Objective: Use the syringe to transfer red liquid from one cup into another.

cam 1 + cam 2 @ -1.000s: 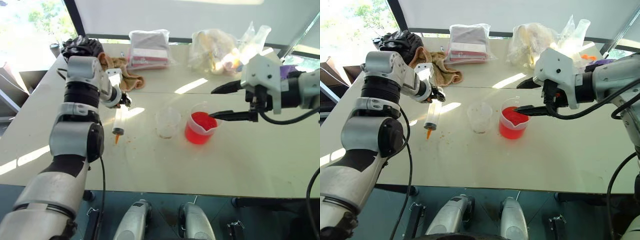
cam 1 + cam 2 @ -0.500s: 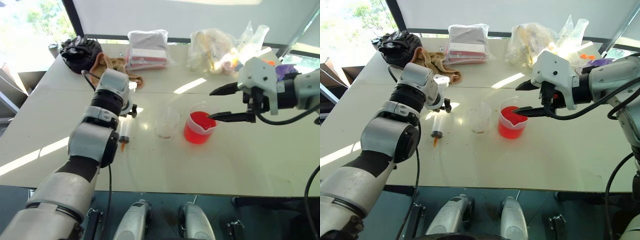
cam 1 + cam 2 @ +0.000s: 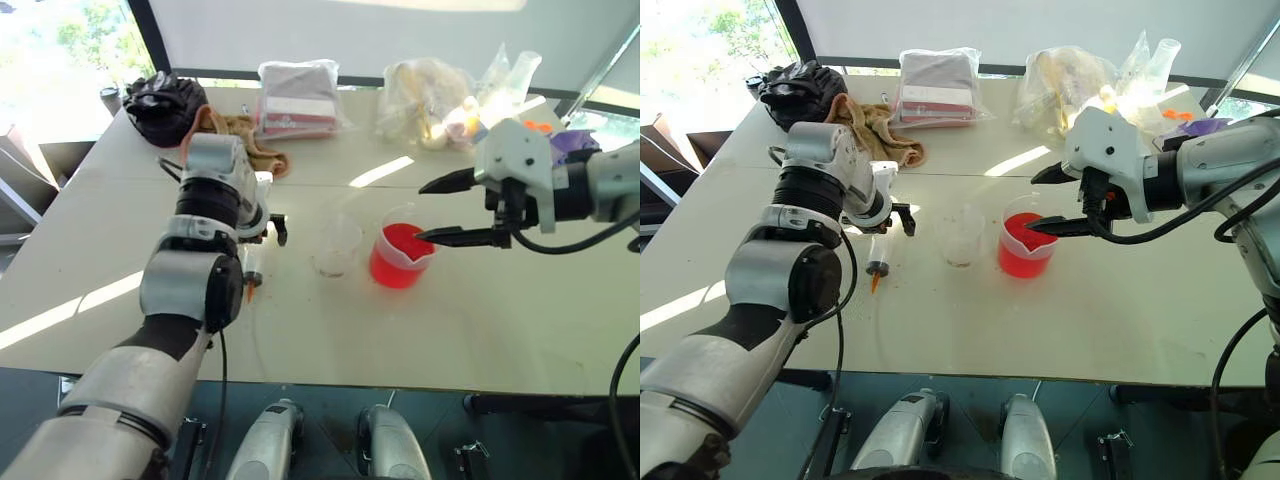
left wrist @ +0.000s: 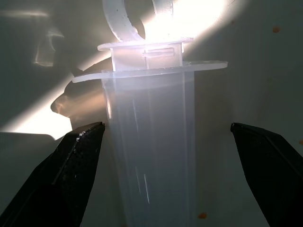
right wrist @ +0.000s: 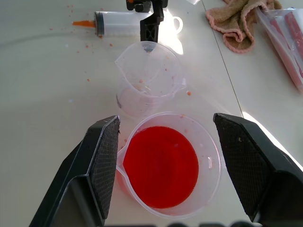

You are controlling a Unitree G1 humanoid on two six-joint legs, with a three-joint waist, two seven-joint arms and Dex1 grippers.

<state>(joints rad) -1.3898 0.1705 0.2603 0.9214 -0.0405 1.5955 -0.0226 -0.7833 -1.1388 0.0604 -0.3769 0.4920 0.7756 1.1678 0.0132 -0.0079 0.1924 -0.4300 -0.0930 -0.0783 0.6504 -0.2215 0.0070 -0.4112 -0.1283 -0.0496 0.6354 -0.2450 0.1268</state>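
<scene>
While the syringe (image 3: pixel 877 259) lies flat on the table (image 3: pixel 1060 310), left of the beaker (image 3: pixel 1025 247) with the small cup (image 3: pixel 961 236) between them, the left gripper (image 4: pixel 165 137) stands spread wide over its barrel near the plunger flange, fingers either side and not touching (wrist view shows clear gaps both sides). So nothing is grasped there; it reads as either lining up for a pick or a release, can't tell which from this alone. Orange tip points toward the near table edge, plunger end away from it, barrel looks empty. Red liquid (image 5: pixel 161 165) sits in the beaker, roughly half full. Small cup is just left of the beaker, nearly touching, with only specks and a faint residue inside, so I judge little or no transfer is done. Right gripper (image 5: pixel 163 156) hovers above the beaker rim, jaws splayed to either side of it, holding nothing, probably parked to steady the beaker during the draw. Orange droplets spot the table left of the beaker, around the syringe. Bags and a cloth (image 3: pixel 872 124) lie well behind the beaker, out of the way.
</scene>
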